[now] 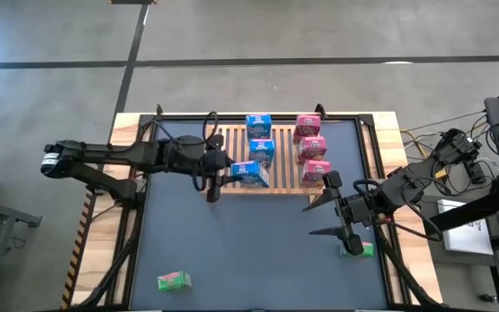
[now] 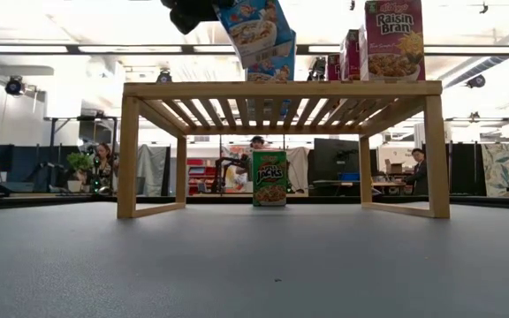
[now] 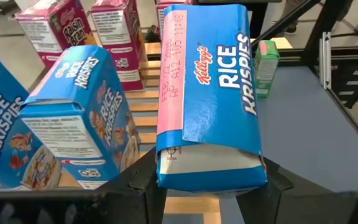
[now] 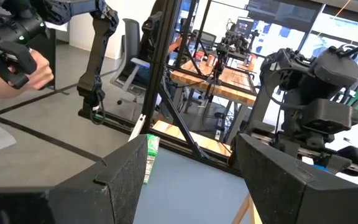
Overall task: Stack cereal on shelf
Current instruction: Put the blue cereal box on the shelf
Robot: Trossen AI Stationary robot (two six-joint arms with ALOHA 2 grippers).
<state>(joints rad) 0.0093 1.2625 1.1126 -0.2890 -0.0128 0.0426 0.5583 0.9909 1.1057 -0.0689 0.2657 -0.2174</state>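
Note:
My left gripper is shut on a blue cereal box over the near edge of the light-wood shelf. Two more blue boxes and three pink boxes stand on the shelf's slats. One green box lies on the table near the front left. Another green box lies beside my right gripper, which is open and holds nothing. In the low view a further green box stands on its base under or behind the shelf. My left gripper pinches the blue box's broad front and back faces between its two fingers. The fingers come from the table's left, slanting slightly down, across the box's width. The box is tilted, narrow top end up, above the slats.
The shelf's near left part shows bare slats. Dark frame rails run along the table's sides. In the right wrist view a person's hand shows beyond the table.

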